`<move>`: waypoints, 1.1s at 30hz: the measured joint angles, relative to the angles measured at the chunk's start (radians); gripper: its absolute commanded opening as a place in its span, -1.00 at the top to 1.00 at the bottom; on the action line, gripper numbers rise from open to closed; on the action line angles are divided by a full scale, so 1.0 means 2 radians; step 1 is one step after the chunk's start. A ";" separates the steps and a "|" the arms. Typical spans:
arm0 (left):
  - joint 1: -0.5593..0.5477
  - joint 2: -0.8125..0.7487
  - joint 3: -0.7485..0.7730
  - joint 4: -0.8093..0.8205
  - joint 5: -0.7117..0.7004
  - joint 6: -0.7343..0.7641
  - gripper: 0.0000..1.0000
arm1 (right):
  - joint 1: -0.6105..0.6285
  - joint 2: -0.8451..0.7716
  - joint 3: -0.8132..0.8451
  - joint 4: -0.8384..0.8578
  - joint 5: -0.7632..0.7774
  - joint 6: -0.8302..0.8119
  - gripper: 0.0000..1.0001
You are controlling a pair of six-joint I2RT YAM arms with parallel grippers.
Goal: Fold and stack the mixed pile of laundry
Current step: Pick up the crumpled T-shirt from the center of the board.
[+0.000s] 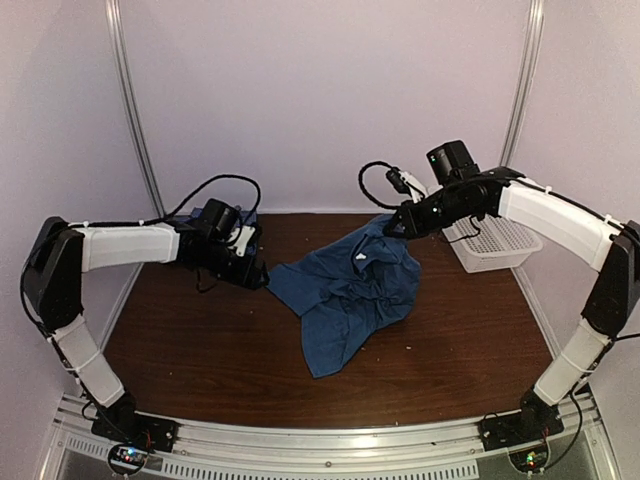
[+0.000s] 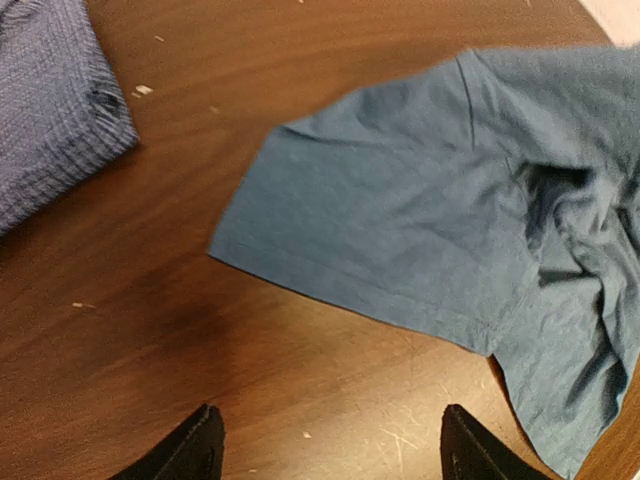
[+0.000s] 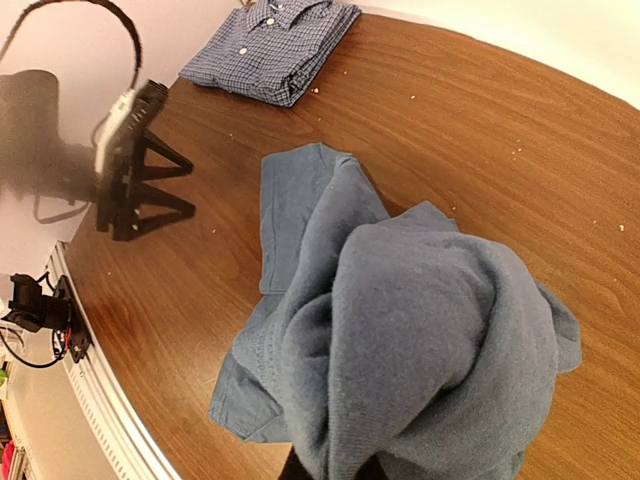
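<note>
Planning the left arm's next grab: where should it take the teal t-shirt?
The sleeve hem of the teal-blue cloth t-shirt, approached from the left: it lies flat and spread on the dark wooden table, its edge facing the open left gripper.

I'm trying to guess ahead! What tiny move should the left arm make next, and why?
Probably slide the left gripper forward and pinch the sleeve edge. Its fingers stand open over bare table just short of that sleeve, while the right gripper seems to hold the bunched t-shirt up at its other side. Two grips could spread it flat for folding.
</note>
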 measured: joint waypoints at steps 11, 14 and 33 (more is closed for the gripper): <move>-0.091 0.097 0.014 0.033 -0.027 0.029 -0.59 | 0.000 -0.022 -0.016 0.000 -0.028 0.014 1.00; -0.093 0.138 0.037 0.037 -0.035 0.036 -0.62 | 0.000 -0.022 -0.016 0.000 -0.031 0.018 1.00; -0.115 0.237 0.175 0.003 -0.151 0.062 1.00 | 0.000 -0.022 -0.049 0.007 -0.033 0.021 1.00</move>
